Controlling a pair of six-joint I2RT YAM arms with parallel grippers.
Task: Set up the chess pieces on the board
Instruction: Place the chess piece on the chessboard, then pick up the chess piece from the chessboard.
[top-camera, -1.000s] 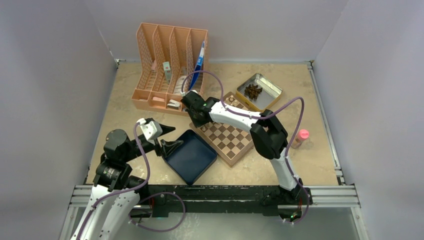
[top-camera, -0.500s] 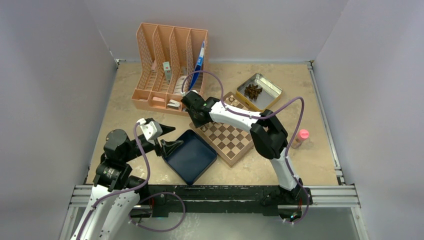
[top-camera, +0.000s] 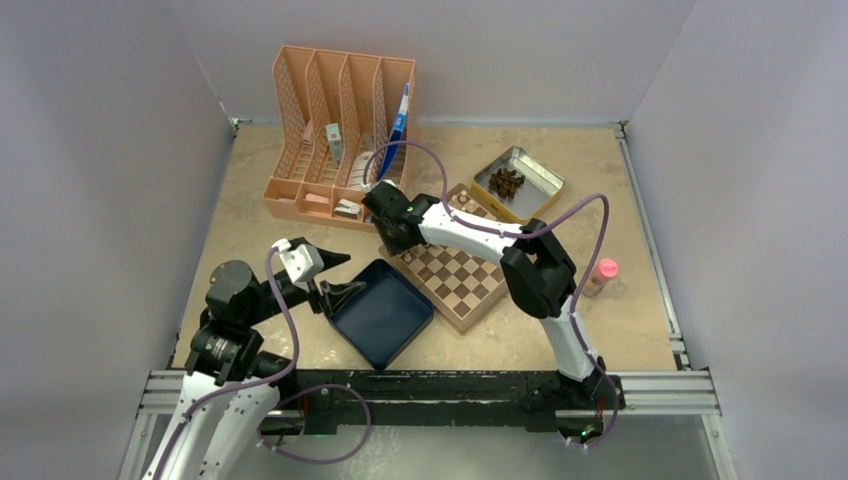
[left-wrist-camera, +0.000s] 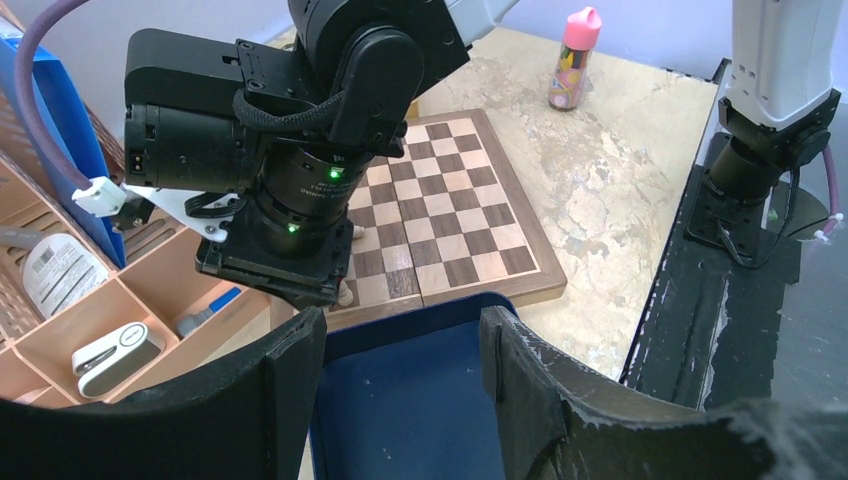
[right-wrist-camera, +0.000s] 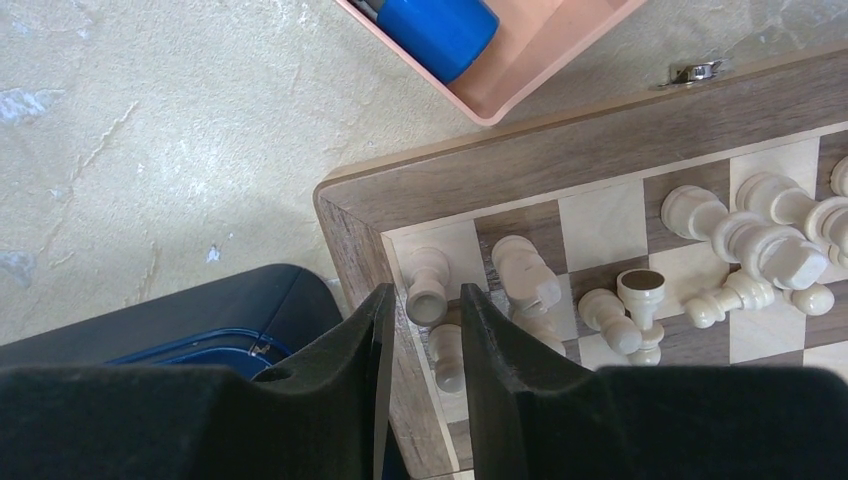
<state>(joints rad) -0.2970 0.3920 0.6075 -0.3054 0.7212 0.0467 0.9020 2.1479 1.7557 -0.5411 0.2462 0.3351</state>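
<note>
My right claw (right-wrist-camera: 427, 296) hangs released, jaws slightly apart, over the left corner of the board (right-wrist-camera: 560, 165). The chess pieces (right-wrist-camera: 745, 235) crowd that corner, several toppled, one between my fingertips. The blue tray (left-wrist-camera: 400, 420) and peach organiser (top-camera: 340, 120) hem this edge. My left claw (left-wrist-camera: 400, 325) is spread wide above the tray, holding nothing. The barcode label (left-wrist-camera: 55, 270) in the organiser and the print on the pink-capped bottle (left-wrist-camera: 572, 60) are too small to read. Open tabletop (top-camera: 620, 200) runs right of the board towards the bottle.

From above, the right arm (top-camera: 470, 232) hides the left corner of the board (top-camera: 465, 282) and the chess pieces (right-wrist-camera: 740, 235) there. Up close, I can't tell whether the right gripper (right-wrist-camera: 424, 292) touches the piece (right-wrist-camera: 425, 272) between its fingers (right-wrist-camera: 340, 360).
</note>
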